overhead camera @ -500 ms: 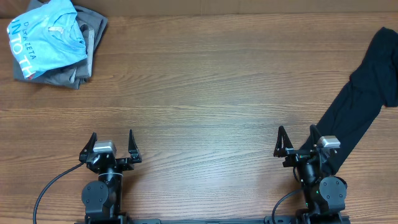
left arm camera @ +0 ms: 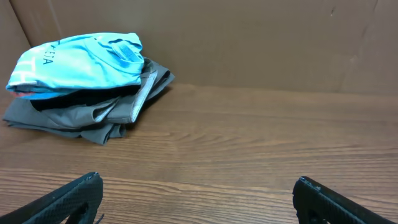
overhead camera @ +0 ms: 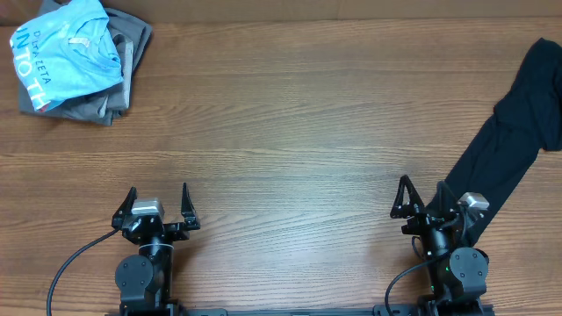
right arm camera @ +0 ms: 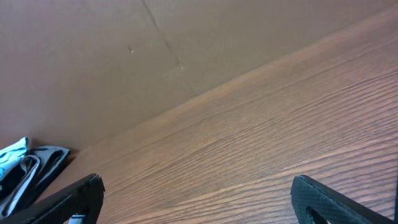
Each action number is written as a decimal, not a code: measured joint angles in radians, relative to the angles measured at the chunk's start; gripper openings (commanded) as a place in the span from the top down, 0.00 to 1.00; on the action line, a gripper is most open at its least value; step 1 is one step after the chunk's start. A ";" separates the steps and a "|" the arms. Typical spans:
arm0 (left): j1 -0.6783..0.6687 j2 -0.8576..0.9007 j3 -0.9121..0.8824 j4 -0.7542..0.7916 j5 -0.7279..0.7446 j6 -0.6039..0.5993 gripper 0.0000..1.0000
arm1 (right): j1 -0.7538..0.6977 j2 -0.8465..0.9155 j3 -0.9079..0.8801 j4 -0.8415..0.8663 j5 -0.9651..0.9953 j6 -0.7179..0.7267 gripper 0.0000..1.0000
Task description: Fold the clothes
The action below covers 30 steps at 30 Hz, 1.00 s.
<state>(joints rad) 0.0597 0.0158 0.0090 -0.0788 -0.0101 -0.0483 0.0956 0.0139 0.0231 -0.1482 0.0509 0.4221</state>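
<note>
A wooden table (overhead camera: 281, 114) carries black clothes (overhead camera: 505, 149) at right, a garment pile (overhead camera: 75, 57) far left.

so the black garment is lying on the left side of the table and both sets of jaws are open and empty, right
No, the black garment lies on the right side of the table, not the left, as the overhead view shows. Both sets of jaws are open and empty.

Wooden table (overhead camera: 290, 114) before brown cardboard wall (left arm camera: 261, 37)
</note>
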 measured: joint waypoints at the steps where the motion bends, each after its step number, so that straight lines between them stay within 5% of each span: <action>1: 0.000 0.000 0.000 0.000 0.000 0.000 0.00 | 0.000 0.000 0.000 0.000 0.001 0.002 0.00; 30: 0.000 0.000 0.000 0.000 0.000 0.000 0.00 | 0.000 0.000 0.000 0.001 -0.065 0.019 0.00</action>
<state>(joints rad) 0.0601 0.0158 0.0090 -0.0788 -0.0101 -0.0483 0.0952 0.0139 0.0231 -0.1474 -0.0139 0.4412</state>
